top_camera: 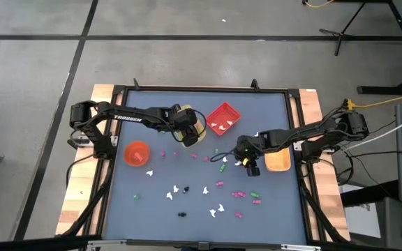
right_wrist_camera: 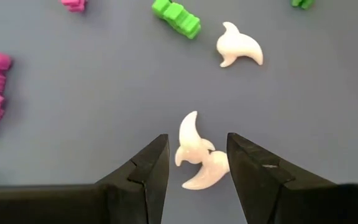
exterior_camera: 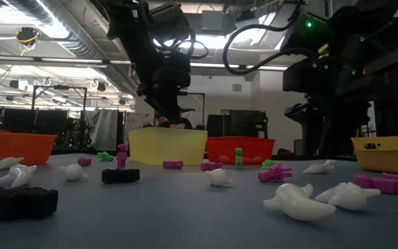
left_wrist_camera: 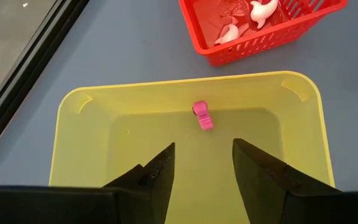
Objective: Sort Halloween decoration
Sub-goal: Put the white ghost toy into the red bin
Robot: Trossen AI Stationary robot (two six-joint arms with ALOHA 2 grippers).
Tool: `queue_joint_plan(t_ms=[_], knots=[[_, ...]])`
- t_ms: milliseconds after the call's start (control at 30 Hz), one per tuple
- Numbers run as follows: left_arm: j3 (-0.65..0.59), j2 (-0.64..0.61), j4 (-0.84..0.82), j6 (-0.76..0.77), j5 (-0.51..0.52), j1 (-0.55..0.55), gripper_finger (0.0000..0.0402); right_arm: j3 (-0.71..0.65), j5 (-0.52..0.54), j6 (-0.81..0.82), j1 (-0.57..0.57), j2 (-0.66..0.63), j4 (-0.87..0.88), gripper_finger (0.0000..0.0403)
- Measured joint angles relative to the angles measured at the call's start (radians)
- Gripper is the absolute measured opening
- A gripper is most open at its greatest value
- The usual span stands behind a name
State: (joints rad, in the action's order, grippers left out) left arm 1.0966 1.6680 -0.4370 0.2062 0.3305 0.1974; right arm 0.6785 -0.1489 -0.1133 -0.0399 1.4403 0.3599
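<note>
Right wrist view: right gripper [right_wrist_camera: 197, 158] jaws apart, empty, straddling white ghost trinket [right_wrist_camera: 197, 158] on table, ghost's long axis running along fingers. Left gripper [left_wrist_camera: 202, 168] part open, empty, above yellow bin [left_wrist_camera: 86, 106]; pink trinket [left_wrist_camera: 201, 116] lies inside.

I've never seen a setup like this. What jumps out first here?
Tiny white, pink, green and black plastic trinkets lie scattered over the dark table. The left end effector hangs open over a yellow plastic bin holding one pink trinket; the right end effector straddles a white ghost-shaped trinket.
</note>
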Motion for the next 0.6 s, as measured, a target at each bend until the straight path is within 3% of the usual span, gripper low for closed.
queue_joint_plan(t_ms=[267,467,600], knots=[[0.0,0.0,0.0,0.0,0.0,0.0,0.0145,0.0,0.002,-0.027,-0.046,0.0,-0.017,0.0161],[0.0,0.0,0.0,0.0,0.0,0.0,0.0145,0.0,0.136,-0.03,-0.086,0.0,-0.022,0.0161],[0.0,0.0,0.0,0.0,0.0,0.0,0.0145,0.0,0.138,-0.026,-0.087,0.0,-0.019,0.0161]])
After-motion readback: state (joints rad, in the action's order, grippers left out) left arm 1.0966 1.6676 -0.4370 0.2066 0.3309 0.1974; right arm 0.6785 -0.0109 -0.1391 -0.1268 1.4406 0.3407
